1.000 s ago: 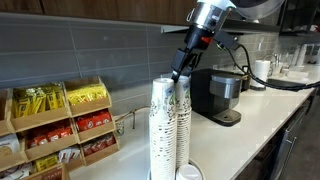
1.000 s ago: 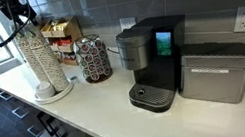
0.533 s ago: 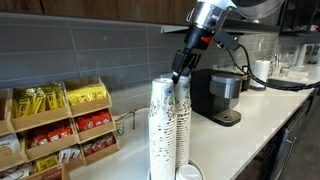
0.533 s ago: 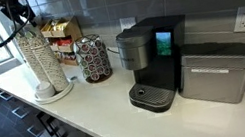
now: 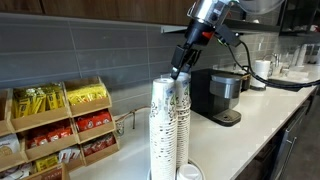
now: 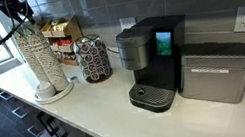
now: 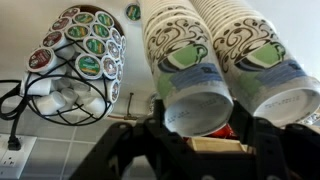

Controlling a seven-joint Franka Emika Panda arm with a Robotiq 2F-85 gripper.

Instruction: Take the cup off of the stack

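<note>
Gripping top cup (image 7: pixel 195 98), claw (image 7: pixel 197 128); green mug print (image 7: pixel 186 55), lettering unreadable.

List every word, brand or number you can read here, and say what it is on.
No text reads clearly in any view.
Paper cups: printed mug picture, no legible words.
Coffee pod lids: labels too small to read.
Snack packets: print too blurred.
Coffee maker screen: lit blue, unreadable.

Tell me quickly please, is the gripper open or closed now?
The gripper is closed, jaws gripping the top cup.
</note>
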